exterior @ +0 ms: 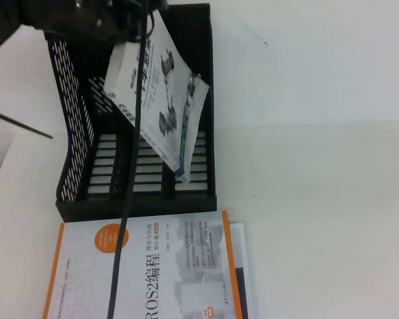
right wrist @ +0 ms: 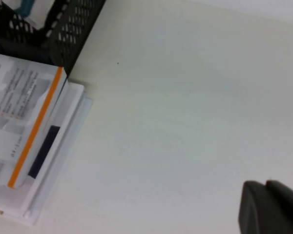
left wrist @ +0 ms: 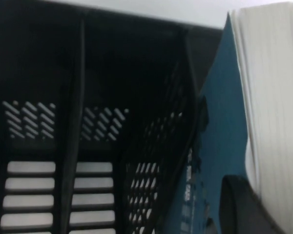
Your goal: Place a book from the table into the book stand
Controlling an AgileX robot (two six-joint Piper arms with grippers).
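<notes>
The white book (exterior: 163, 93) with grey mechanical drawings hangs tilted over the right slot of the black book stand (exterior: 70, 133), its lower corner down inside the slot. My left gripper (exterior: 114, 38) is shut on the book's upper edge at the far end of the stand. In the left wrist view a black finger (left wrist: 241, 207) presses the book's teal cover (left wrist: 224, 122) beside its white page edges, with the stand's slots (left wrist: 88, 73) beyond. My right gripper (right wrist: 266, 192) is shut and empty above the bare white table (right wrist: 185, 97); it is outside the high view.
The orange-edged ROS2 book (exterior: 159, 272) lies on a white book (exterior: 245, 266) in front of the stand, also in the right wrist view (right wrist: 24, 107). A black cable (exterior: 128, 199) hangs across the stand and this book. Open table (exterior: 319, 166) lies to the right.
</notes>
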